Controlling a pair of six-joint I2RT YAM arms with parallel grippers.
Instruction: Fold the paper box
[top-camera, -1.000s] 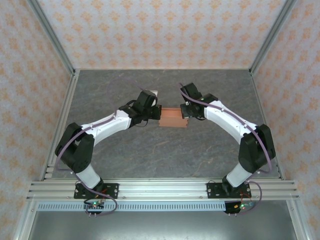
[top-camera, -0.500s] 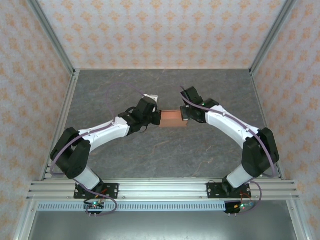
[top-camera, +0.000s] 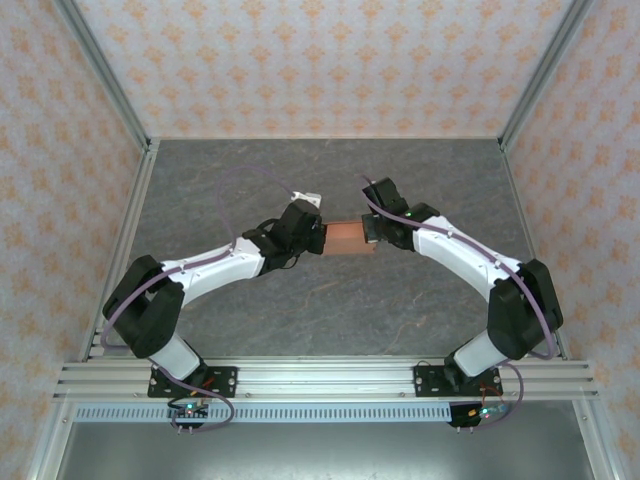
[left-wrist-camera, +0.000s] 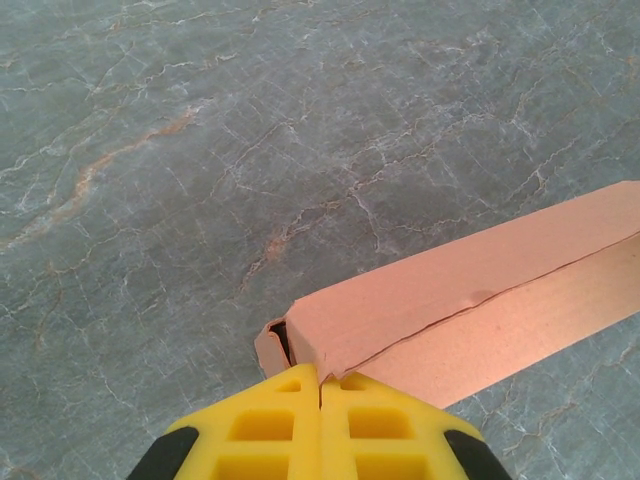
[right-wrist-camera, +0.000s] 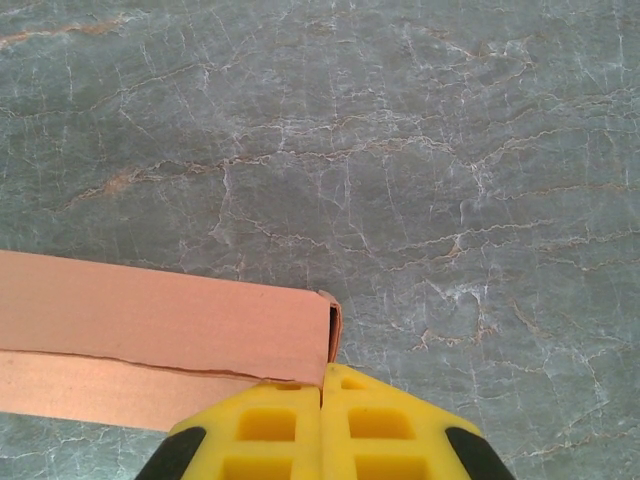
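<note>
left fingers (left-wrist-camera: 270, 430), right fingers (right-wrist-camera: 270, 425) — each pinched shut on the paper box (top-camera: 346, 238).

No legible text or markings anywhere.

Grey veined table (top-camera: 330, 320) beneath paper box (top-camera: 345, 238)

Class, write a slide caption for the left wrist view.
Shut left pincer at one end of the folded paper box.
</note>
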